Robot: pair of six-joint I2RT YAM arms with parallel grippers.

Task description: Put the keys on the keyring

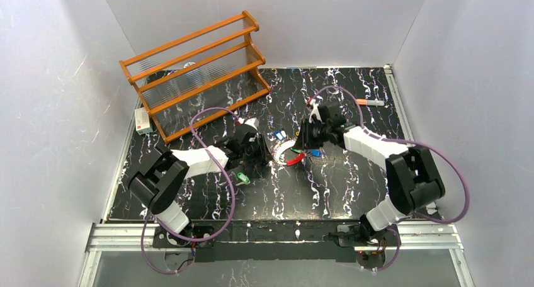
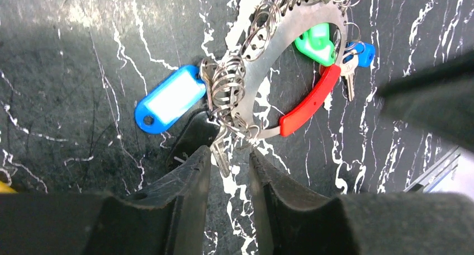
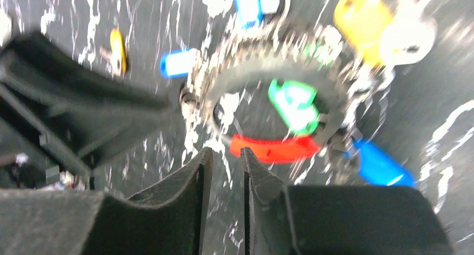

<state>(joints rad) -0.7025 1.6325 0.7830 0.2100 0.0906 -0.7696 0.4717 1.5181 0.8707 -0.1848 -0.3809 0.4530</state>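
Left jaws, narrow, straddle a key at the keyring, probably to thread it. Right jaws, narrow and empty, hover close, seemingly to steady it.

Keyring on table between left tool and right tool; rack behind left, marker behind right.

Top external camera sat high behind the arm bases, facing down and forward. It took in the whole worktop, bases at frame bottom. Left wrist camera looked steeply down from very close, left gripper at bottom centre. Right wrist camera did likewise but blurred, right gripper at bottom centre. All three views shared the keyring.
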